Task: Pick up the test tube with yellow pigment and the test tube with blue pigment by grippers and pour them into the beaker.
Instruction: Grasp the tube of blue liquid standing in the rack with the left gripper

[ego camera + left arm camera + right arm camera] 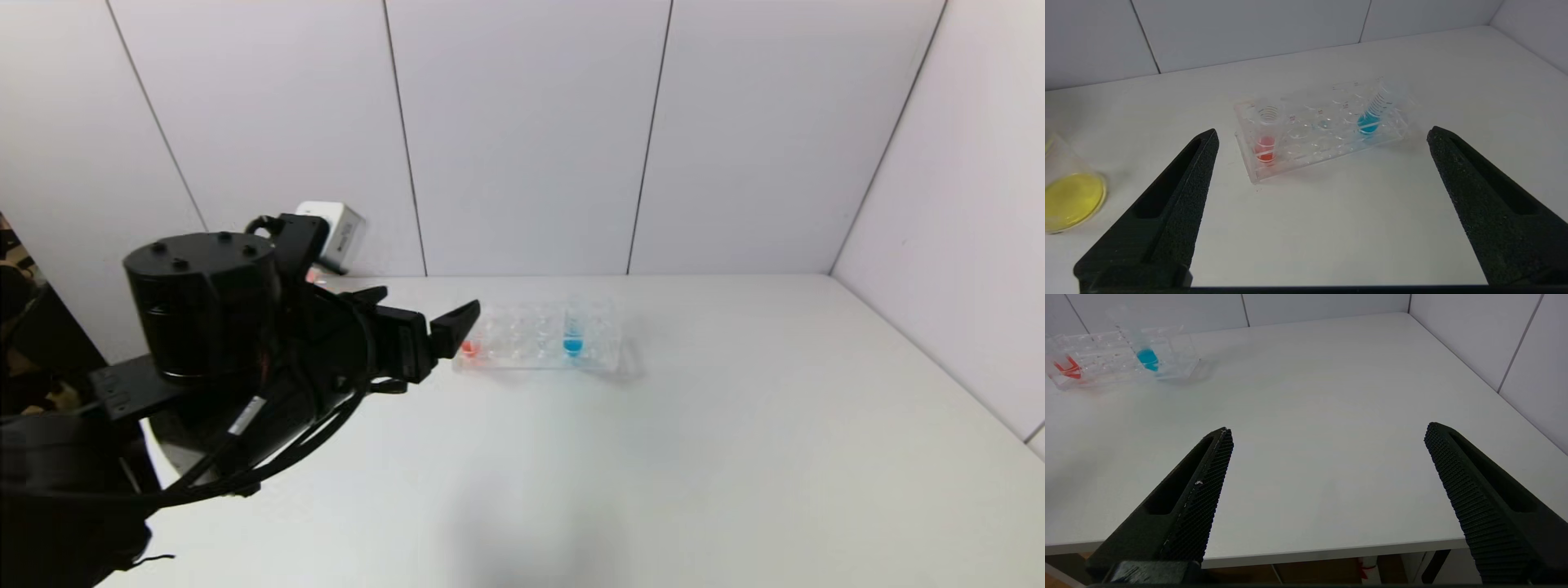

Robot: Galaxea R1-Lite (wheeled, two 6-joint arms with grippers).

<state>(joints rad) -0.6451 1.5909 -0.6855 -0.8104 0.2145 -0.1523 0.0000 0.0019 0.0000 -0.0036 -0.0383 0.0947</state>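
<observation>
The blue tube leans in the rack, light, slick, clear plastic; grip its bare upper wall gently. Left gripper hovers near, spread wide, empty; right gripper likewise, well apart. Beaker possibly already holds yellow.

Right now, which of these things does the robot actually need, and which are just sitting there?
Needed:
blue-pigment tube
beaker holding yellow liquid
left pincer, open
right pincer, open

Just sitting:
red-liquid tube
clear tube rack
white table
</observation>
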